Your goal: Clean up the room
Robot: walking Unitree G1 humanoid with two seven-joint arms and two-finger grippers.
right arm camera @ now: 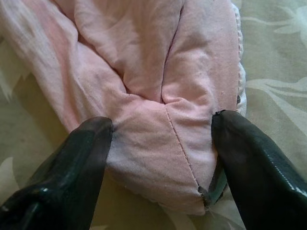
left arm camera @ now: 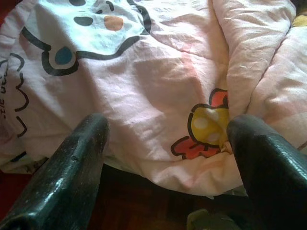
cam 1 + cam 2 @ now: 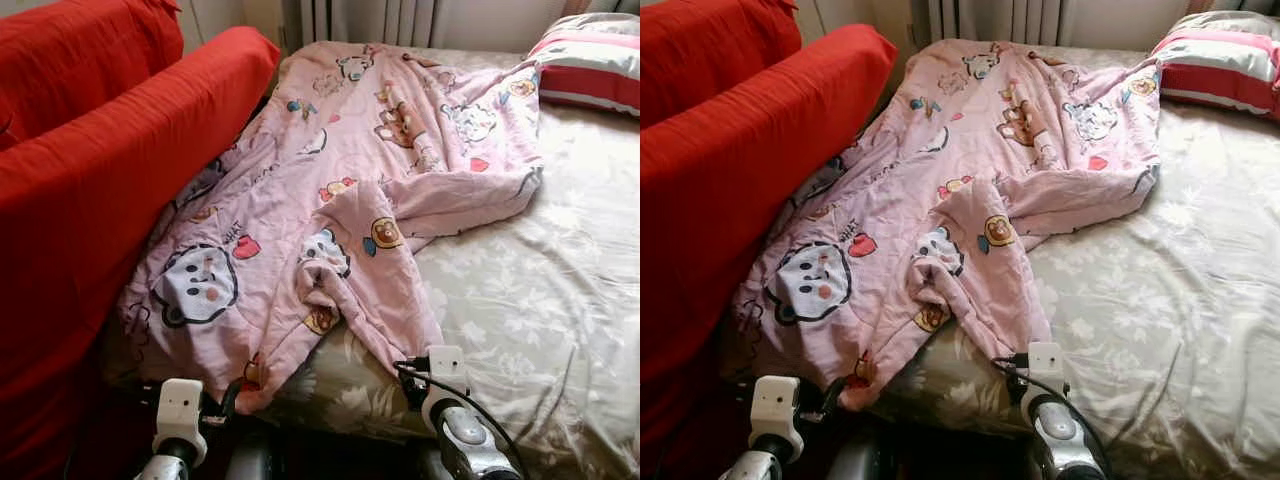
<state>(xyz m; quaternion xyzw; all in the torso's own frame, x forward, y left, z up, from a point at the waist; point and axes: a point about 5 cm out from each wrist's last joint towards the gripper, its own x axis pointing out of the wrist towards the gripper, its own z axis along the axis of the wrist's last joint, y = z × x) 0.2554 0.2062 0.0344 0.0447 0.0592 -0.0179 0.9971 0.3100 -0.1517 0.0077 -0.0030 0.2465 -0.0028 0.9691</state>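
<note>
We have both tools down at the near edge of the bed, each set to take a corner of the pink blanket. The right tool has its two black fingers spread apart, straddling the tip of a folded-over flap of the blanket, with cloth between the fingers but nothing pinched yet. The left tool stands likewise apart, its fingers on either side of the blanket's hem where a small yellow and red cartoon is printed (the hem droops a little over the bed edge there, above dark floor). We judge that this placing is deliberate: two grips well apart along the near hem would let us lift and spread or fold the blanket evenly, rather than drag it by one point. Farther out, the blanket lies crumpled across the left half of the bed, one flap thrown back over itself toward the middle, its far end reaching up near the curtains. The floral bedsheet lies bare on the right, a striped pillow sits at the far right corner, and a red sofa presses against the bed's left side, touching the blanket's edge.
</note>
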